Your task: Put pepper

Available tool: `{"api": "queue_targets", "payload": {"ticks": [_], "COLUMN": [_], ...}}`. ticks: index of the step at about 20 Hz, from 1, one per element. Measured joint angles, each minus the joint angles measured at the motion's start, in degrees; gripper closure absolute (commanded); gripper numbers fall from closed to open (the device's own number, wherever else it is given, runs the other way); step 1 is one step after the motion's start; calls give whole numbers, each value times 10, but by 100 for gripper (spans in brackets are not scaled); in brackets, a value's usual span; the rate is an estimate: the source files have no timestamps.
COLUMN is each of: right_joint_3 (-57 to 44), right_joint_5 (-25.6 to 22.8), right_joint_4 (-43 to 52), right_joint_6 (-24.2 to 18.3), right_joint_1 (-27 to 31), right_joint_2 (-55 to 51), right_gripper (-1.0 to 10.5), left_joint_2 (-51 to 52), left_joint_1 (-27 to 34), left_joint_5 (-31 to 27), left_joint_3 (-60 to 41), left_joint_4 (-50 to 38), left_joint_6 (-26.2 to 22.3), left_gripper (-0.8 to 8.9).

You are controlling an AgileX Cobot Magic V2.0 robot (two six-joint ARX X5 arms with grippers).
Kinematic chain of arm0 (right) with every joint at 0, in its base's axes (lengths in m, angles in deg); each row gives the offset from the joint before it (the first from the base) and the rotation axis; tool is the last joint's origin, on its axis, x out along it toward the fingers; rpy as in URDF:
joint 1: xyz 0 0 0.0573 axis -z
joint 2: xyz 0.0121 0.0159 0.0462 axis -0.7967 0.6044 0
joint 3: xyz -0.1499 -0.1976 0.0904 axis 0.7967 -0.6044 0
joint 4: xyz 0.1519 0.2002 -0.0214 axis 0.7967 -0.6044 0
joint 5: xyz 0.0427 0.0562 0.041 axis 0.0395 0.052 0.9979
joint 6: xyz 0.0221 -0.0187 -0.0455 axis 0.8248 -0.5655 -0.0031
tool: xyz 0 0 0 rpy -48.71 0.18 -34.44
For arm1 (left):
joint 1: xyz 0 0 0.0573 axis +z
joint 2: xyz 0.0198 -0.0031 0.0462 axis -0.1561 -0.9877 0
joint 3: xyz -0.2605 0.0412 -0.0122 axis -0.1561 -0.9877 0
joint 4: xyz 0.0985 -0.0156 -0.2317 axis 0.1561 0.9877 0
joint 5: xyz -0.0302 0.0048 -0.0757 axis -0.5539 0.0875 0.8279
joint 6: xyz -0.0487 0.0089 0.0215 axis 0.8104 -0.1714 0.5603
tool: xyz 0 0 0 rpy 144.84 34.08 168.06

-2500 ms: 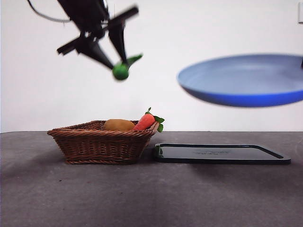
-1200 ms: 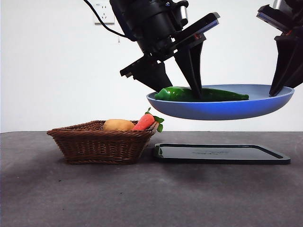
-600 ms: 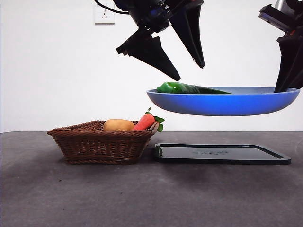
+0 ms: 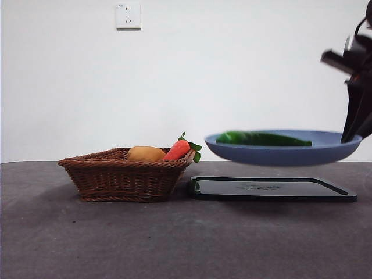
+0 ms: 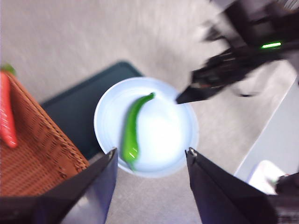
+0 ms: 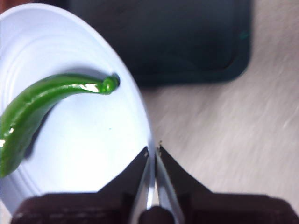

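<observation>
The glossy dark-green pepper (image 4: 264,139) lies in the blue plate (image 4: 279,156), which hangs in the air just above the black tray (image 4: 270,189). My right gripper (image 6: 153,151) is shut on the plate's rim (image 6: 145,135); it shows at the right edge of the front view (image 4: 351,136). The pepper also shows in the right wrist view (image 6: 42,100) and in the left wrist view (image 5: 132,130). My left gripper (image 5: 152,161) is open and empty, high above the plate (image 5: 163,135), and out of the front view.
A brown wicker basket (image 4: 125,177) stands left of the tray and holds a red-orange carrot with green leaves (image 4: 180,149) and a yellow-brown vegetable (image 4: 146,154). A white wall socket (image 4: 128,15) is on the back wall.
My left gripper let go of the pepper in the plate and rose out of the front view. The plate with the pepper has come lower, toward the black tray.
</observation>
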Motion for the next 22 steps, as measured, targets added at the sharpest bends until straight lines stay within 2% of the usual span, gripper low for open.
{"api": "queue_targets", "payload": {"ticks": [4,11,22], "right_joint_3": [79,198,206], "right_joint_5": [-2,-15,-25], "right_joint_4": [22,30,43], "right_joint_6": [3,4,4], "right_joint_1": [15,19,22], "right_joint_2": [103,250,287], "right_gripper": [941,941,941], "left_joint_2": [83,135,136], "left_joint_1": [7,7,7], "left_joint_5": [-5,-5,-5], "left_joint_3": [0,0,0], "left_joint_4": [31,62,71], "left_joint_6": [-14,-18,-18], "left_gripper": [553,553,553]}}
